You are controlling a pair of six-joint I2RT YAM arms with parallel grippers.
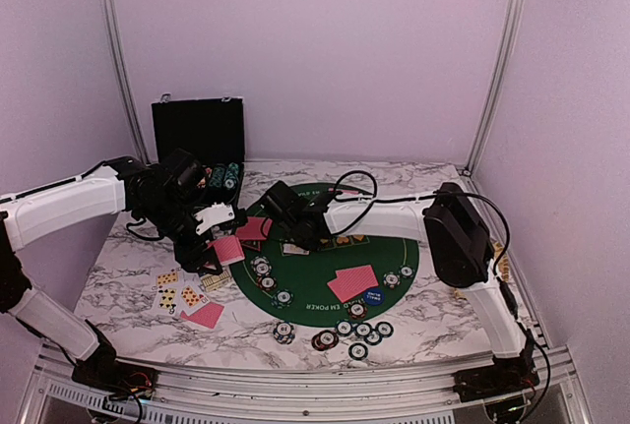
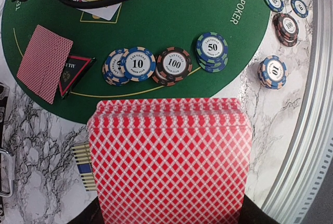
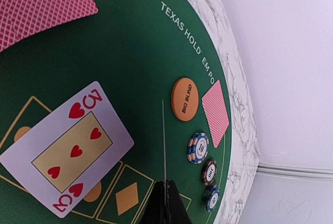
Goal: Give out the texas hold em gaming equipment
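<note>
The left arm reaches in from the left with its wrist bent down over the white marbled surface (image 1: 118, 291). Its tool (image 1: 207, 259) pinches a stack of red-backed playing cards (image 2: 169, 161) at the edge of the round green felt mat (image 1: 315, 291). The right arm folds back across the mat, its tool (image 3: 165, 203) pressed together on a single playing card (image 3: 164, 141) seen edge-on as a thin pale line, beside a face-up three of hearts (image 3: 73, 148) and near an orange round "big blind" button (image 3: 184, 99).

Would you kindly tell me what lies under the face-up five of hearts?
The green mat, with its yellow boxes: one with a diamond shows beside the card, and orange spots peek out at its edges. Whatever is printed directly beneath is covered.
</note>
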